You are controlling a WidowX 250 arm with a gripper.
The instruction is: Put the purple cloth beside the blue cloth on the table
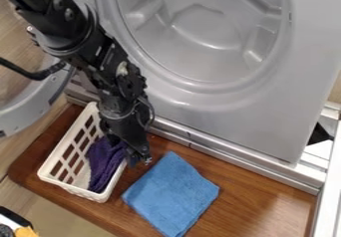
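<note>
Tool [134, 157] by purple cloth [103, 164] in white basket [75, 189], lower left; whether it pinches anything, I can't tell. Pickup step, I judge: secure cloth, lift clear, lay beside blue cloth [172, 194].

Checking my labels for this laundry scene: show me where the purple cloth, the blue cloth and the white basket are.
Purple cloth [103, 166], camera view, on its crumpled middle.
Blue cloth [172, 195], camera view, on its flat middle.
White basket [69, 187], camera view, on its near rim.
</note>
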